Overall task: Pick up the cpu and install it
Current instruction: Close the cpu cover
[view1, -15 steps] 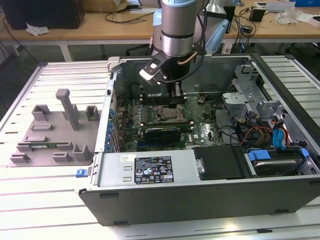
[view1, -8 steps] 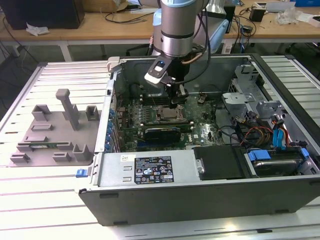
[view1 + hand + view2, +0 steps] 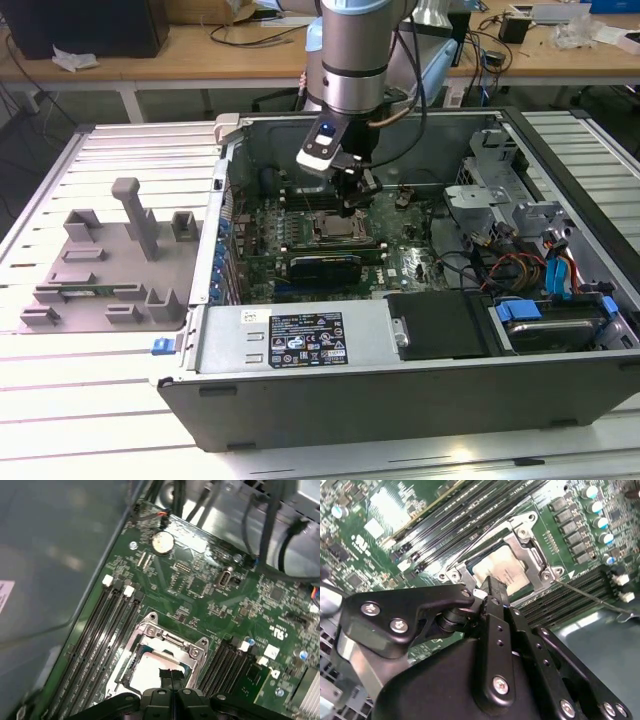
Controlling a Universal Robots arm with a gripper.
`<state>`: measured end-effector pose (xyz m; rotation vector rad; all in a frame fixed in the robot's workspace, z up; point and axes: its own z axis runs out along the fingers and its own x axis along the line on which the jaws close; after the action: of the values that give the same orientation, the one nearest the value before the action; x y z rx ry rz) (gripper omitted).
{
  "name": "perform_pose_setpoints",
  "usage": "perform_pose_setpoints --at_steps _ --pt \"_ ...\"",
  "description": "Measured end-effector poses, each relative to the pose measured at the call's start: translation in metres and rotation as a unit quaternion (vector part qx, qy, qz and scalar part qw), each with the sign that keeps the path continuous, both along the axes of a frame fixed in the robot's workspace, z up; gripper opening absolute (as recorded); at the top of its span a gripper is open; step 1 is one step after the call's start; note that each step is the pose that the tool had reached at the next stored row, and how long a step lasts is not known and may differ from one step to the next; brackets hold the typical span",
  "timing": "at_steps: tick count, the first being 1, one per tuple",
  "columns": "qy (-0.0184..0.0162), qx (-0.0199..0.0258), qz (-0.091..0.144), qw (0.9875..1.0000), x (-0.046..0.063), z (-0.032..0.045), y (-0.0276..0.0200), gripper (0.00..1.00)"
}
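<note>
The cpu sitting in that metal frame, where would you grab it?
By two opposite thin edges, coming straight down from above. The cpu lies flat, sunk inside the socket frame, so probably only its top is free to reach.

In both wrist views the hand [image 3: 492,585] [image 3: 171,674] covers one edge of the cpu [image 3: 501,570] [image 3: 149,672], so whether they touch cannot be told. In the exterior view the arm [image 3: 350,50] is cut off at the frame's top edge.

Exterior view (wide), both wrist views near socket [image 3: 536,560] [image 3: 172,639]
</note>
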<state>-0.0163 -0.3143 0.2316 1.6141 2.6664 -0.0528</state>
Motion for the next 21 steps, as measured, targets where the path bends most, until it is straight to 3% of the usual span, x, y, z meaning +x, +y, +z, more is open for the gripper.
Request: perform_pose_setpoints --at_steps 4,9,10,11,13,14,16,18,19,21 --pt "0.0 0.0 0.043 0.9991 0.0 0.0 0.0 0.11" --pt "0.0 0.0 0.092 0.9957 0.0 0.0 0.0 0.11" --pt "0.0 0.0 0.108 0.9941 0.0 0.0 0.0 0.11" --pt "0.0 0.0 0.144 0.9895 0.0 0.0 0.0 0.11" --pt "0.0 0.0 0.165 0.9863 0.0 0.0 0.0 0.11" --pt "0.0 0.0 0.181 0.9834 0.0 0.0 0.0 0.11" --pt "0.0 0.0 0.216 0.9764 0.0 0.0 0.0 0.11" --pt "0.0 0.0 0.236 0.9717 0.0 0.0 0.0 0.11" --pt "0.0 0.0 0.255 0.9669 0.0 0.0 0.0 0.11" --pt "0.0 0.0 0.272 0.9622 0.0 0.0 0.0 0.11"
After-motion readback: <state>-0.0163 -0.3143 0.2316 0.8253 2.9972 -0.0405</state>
